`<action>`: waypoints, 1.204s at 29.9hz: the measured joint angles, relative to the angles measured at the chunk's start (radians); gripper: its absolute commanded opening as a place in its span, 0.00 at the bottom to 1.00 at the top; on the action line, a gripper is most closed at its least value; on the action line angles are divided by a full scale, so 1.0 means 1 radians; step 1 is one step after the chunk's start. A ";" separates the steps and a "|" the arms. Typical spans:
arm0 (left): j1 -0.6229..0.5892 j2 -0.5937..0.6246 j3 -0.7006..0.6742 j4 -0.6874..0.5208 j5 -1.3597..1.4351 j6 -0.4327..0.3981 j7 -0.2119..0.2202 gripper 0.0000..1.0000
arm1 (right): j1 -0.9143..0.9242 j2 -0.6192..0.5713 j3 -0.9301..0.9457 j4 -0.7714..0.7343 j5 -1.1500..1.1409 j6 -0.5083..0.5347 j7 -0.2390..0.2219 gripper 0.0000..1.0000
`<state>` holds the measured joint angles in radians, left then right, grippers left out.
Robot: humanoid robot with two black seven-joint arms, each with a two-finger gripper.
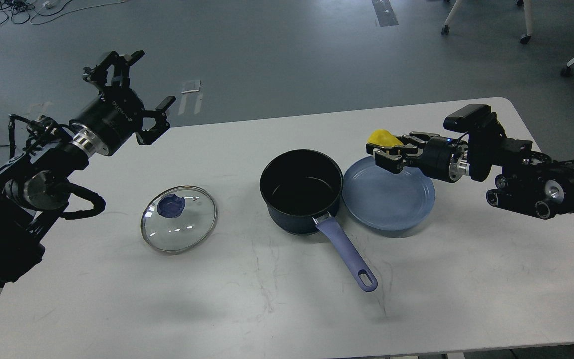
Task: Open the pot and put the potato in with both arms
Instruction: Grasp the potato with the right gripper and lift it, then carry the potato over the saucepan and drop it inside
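Observation:
The dark navy pot (pixel 301 192) stands open at the table's middle, its lavender handle (pixel 347 254) pointing toward the front right. Its glass lid (pixel 178 219) with a blue knob lies flat on the table to the left. My right gripper (pixel 385 147) is shut on the yellow potato (pixel 381 136) and holds it in the air above the far edge of the light-blue plate (pixel 389 199), right of the pot. My left gripper (pixel 135 94) is open and empty, raised above the table's far left edge.
The white table (pixel 287 299) has rounded corners and its right edge lies close to my right arm. Chair legs and castors stand on the grey floor at the back right. Cables lie on the floor at the back left.

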<state>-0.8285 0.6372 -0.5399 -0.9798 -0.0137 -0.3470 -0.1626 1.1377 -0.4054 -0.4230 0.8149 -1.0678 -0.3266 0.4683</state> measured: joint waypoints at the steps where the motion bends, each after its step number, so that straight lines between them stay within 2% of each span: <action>1: 0.000 0.000 0.000 0.000 0.000 0.000 0.000 0.98 | 0.011 -0.002 -0.001 0.001 0.000 -0.003 0.002 0.28; 9: 0.000 -0.004 -0.004 0.000 0.000 0.001 -0.001 0.98 | 0.124 0.017 -0.009 -0.017 -0.007 -0.011 0.006 0.28; 19: 0.000 -0.002 -0.005 0.000 0.000 0.002 -0.002 0.98 | 0.238 0.146 -0.058 -0.047 -0.008 -0.006 0.005 0.28; 36: 0.000 -0.002 -0.006 0.000 0.000 0.000 -0.003 0.98 | 0.235 0.370 -0.105 -0.146 0.004 -0.003 0.005 0.28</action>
<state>-0.8285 0.6351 -0.5456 -0.9803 -0.0141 -0.3467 -0.1657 1.3727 -0.0351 -0.5281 0.6690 -1.0639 -0.3301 0.4729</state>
